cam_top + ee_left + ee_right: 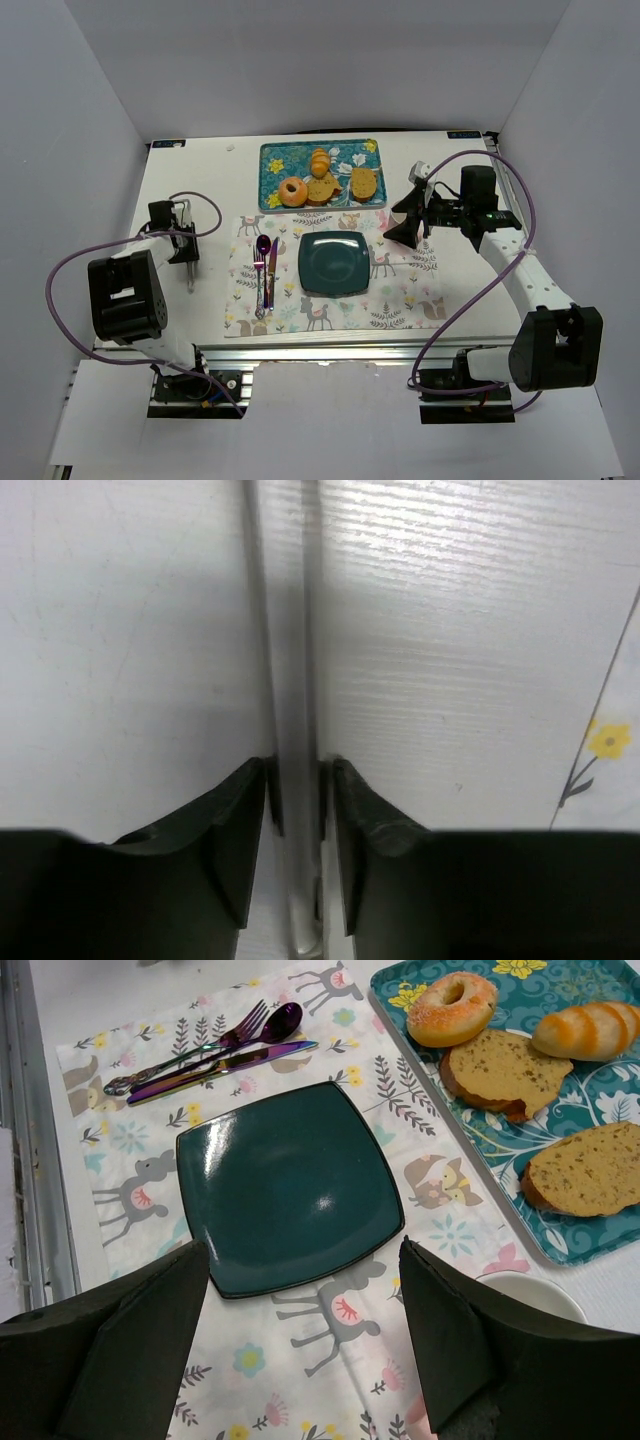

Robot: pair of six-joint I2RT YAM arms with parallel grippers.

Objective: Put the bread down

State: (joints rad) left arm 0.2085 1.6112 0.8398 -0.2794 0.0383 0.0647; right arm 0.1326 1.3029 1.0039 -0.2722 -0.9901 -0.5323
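1. The bread (322,188) is on the floral tray (275,155) at the top centre of the overhead view. It's the squarish toast slice with the ragged edge, lying flat and not held by anything.
2. On the tray with it are a glazed donut (293,191) just to its left, a striped roll (320,160) right above it, and a narrower oval slice (364,182) to its right.
3. The right gripper (402,222) is right of the tray's lower corner and up-right of the dark plate (333,262). Its fingers are spread wide with nothing between them.
4. In the right wrist view the plate fills the middle and the toast sits in the upper right.
5. The left gripper (298,770) is way over on the left side of the table, off the placemat (400,300). Its fingers are nearly closed and pinch a thin silvery rod (285,630) on both sides. I can't really tell what the rod is.
6. Purple-ish cutlery (265,270) lies on the mat just left of the plate.
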